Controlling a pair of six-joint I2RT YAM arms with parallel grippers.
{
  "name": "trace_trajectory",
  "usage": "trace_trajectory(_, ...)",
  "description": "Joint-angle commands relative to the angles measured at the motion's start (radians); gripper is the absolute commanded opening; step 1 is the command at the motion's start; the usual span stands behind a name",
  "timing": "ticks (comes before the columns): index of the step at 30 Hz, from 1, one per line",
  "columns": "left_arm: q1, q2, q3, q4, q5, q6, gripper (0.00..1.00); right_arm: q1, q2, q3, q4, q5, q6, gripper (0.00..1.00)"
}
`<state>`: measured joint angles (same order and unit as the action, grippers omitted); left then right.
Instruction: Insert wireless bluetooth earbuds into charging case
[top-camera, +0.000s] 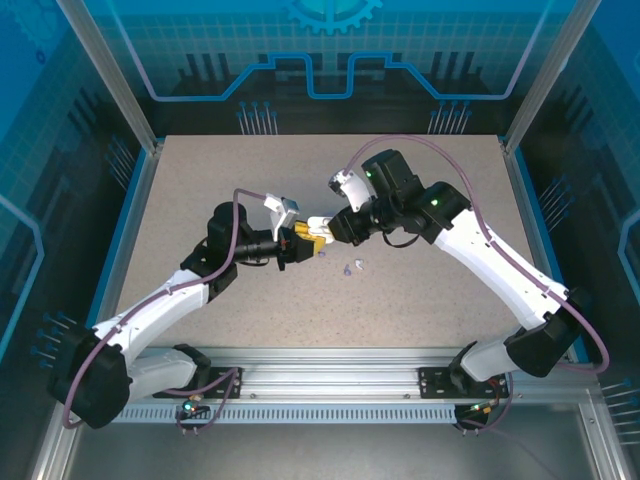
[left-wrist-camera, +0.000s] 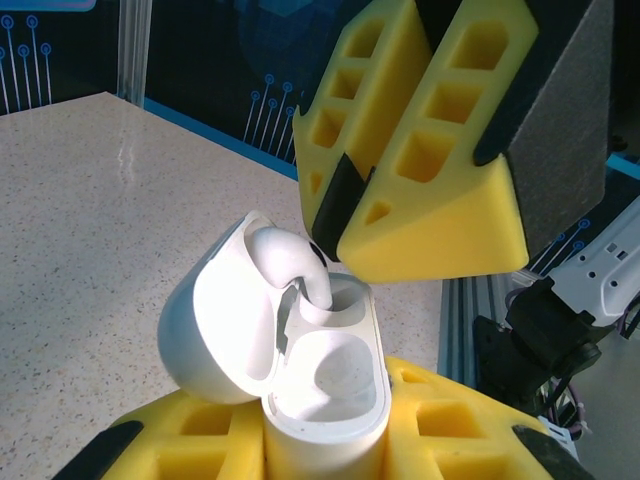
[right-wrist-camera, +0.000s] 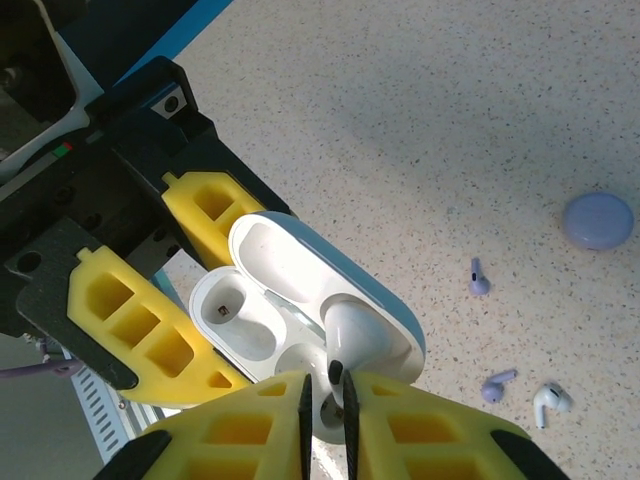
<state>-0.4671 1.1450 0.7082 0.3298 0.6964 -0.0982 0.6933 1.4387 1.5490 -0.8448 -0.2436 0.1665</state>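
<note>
Robot lab test cell. A speckled tabletop (top-camera: 420, 300) is enclosed by aluminium frame posts (top-camera: 108, 75) and backed by blue circuit-print panels (top-camera: 330, 40). White robot arms (top-camera: 500, 270) with exposed cabling are bolted to a slotted metal rail (top-camera: 330, 362).

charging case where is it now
The charging case is mid-table in the top view, lid open, gripped by the left hand; the right hand is just by an earbud at its slot.

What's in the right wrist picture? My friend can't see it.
The right hand is just by a white earbud at the open case, which the left hand holds. On the table beside them lie a second earbud, two purple bits and a purple disc.
</note>
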Motion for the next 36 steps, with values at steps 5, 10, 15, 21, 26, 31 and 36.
trace_trajectory(5, -0.007, -0.019, 0.012, 0.054, 0.026, 0.002, 0.06, -0.007, -0.032, -0.021, -0.001, -0.01, -0.012, 0.19)
trace_trajectory(10, -0.006, -0.015, 0.017, 0.045, 0.036, 0.006, 0.06, -0.008, -0.049, -0.006, 0.004, 0.003, -0.008, 0.31)
trace_trajectory(15, -0.005, -0.012, 0.022, 0.042, 0.046, 0.005, 0.06, -0.007, -0.031, 0.026, 0.003, 0.018, -0.006, 0.4)
trace_trajectory(21, -0.007, -0.012, 0.022, 0.04, 0.059, 0.005, 0.06, -0.005, 0.005, 0.069, -0.007, 0.022, -0.009, 0.4)
trace_trajectory(26, -0.006, -0.01, 0.022, 0.039, 0.073, 0.007, 0.06, 0.001, 0.029, 0.091, -0.013, 0.014, -0.015, 0.4)
trace_trajectory(31, -0.007, -0.009, 0.024, 0.038, 0.084, 0.006, 0.06, 0.008, 0.049, 0.11, -0.024, 0.005, -0.021, 0.39)
trace_trajectory(36, -0.007, -0.006, 0.024, 0.036, 0.079, 0.008, 0.06, 0.022, 0.059, 0.117, -0.035, -0.006, -0.032, 0.39)
